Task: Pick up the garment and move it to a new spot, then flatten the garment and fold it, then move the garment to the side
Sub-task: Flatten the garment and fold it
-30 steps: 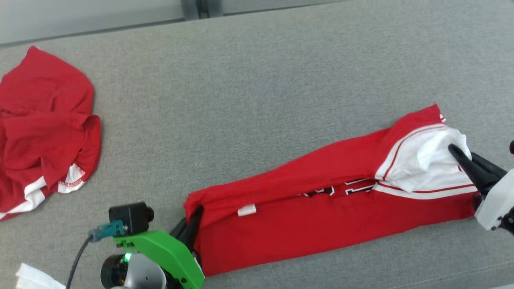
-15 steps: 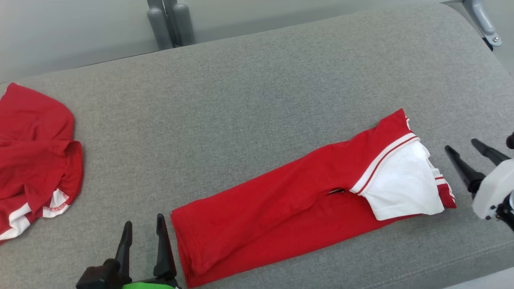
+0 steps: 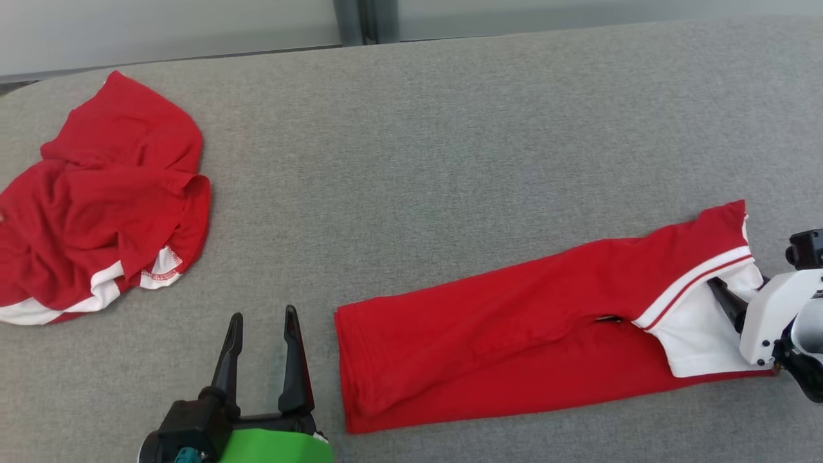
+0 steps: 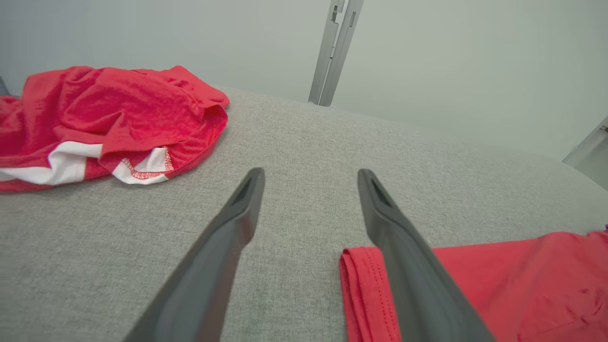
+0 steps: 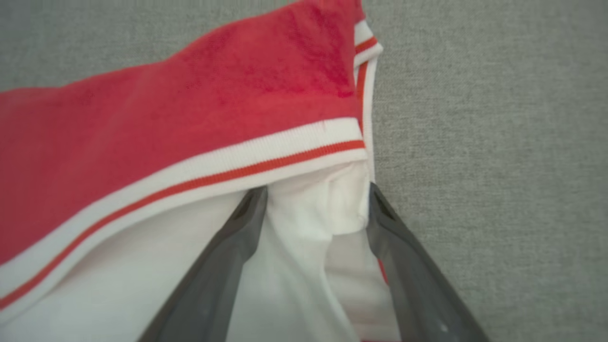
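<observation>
At 7 o'clock, nearest me, my left gripper [image 3: 263,313] hangs released, jaws wide, just beside the folded end of the red garment [image 3: 514,334]. That garment lies as 1 long strip toward 3 o'clock on the grey cushion [image 3: 450,161], where my right gripper [image 5: 317,190] stands spread and unclenched, straddling its white panel. Farther, at 10 o'clock, a crumpled red cloth [image 3: 109,212] lies well apart.
</observation>
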You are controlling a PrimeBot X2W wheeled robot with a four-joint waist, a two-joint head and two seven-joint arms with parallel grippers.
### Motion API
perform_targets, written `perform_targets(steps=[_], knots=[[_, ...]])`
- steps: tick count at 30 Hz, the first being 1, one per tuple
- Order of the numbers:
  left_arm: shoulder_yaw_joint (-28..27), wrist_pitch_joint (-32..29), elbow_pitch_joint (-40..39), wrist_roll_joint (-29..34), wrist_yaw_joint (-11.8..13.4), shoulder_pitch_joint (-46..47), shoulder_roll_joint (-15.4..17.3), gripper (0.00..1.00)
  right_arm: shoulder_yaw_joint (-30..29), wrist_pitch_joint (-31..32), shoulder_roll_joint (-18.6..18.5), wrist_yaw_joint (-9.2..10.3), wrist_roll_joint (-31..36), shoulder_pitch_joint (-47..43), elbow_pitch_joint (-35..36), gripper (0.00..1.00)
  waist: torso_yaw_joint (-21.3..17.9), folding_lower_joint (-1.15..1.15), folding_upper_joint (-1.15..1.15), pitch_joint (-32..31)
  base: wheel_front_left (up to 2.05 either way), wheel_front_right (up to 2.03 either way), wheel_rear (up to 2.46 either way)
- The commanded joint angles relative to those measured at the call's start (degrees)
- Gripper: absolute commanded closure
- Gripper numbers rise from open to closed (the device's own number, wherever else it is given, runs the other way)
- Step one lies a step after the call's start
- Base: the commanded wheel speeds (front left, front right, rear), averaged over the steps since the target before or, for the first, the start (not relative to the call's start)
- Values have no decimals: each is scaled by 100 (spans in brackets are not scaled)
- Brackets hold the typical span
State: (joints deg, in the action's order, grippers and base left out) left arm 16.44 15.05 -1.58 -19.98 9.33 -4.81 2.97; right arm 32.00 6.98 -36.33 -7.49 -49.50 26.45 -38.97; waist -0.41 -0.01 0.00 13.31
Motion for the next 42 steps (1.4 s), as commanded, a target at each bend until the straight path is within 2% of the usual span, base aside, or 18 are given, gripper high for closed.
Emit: perform_targets(steps=[1,2,5,13,17,22,24,26,30,34,39,42], knots=[[8,15,-45,17,-7,-64,-4,0,46,102,112,0,-59,-141,-91,47,182,1,0,23,0,0,0],[18,15,-77,-32,15,-98,-6,0,25,157,108,-1,-155,-162,-111,100,180,1,0,10,0,0,0],[107,16,-35,93,-72,-178,-7,0,-56,399,52,-1,-613,-289,43,100,136,1,0,-54,0,0,0],[314,15,57,-20,-140,-306,-4,0,-713,449,-779,6,-1358,-381,-80,100,-7,1,0,-283,0,0,0],[344,16,88,-95,-101,-408,-3,0,-1057,503,-1339,5,-1642,-512,27,100,-62,1,0,-435,0,0,0],[353,17,171,-218,-108,-557,-3,0,-1377,652,-2094,3,-1806,-802,530,100,-151,1,0,-662,0,0,0],[322,16,275,-284,-95,-656,-2,0,-1404,751,-2247,0,-1809,-910,893,100,-231,1,0,-793,0,0,0],[333,16,383,-336,-126,-685,-4,0,-1420,813,-2239,0,-1775,-996,1304,100,-327,1,0,-886,0,0,0],[349,16,508,-354,-138,-715,-2,0,-1267,946,-1711,0,-1560,-1163,2198,100,-471,1,0,-988,0,0,0],[327,16,583,-283,-150,-751,-1,0,-1042,1051,-680,0,-1065,-1281,2707,100,-575,1,0,-1036,0,0,0],[397,16,850,-267,-144,-584,-2,0,-1045,830,1050,-1,-493,-1271,2380,100,-581,1,0,-1058,0,0,0],[536,16,914,-347,-116,-461,-1,0,-1109,683,1861,-1,-135,-1171,2027,100,-522,1,0,-1059,0,0,0]])
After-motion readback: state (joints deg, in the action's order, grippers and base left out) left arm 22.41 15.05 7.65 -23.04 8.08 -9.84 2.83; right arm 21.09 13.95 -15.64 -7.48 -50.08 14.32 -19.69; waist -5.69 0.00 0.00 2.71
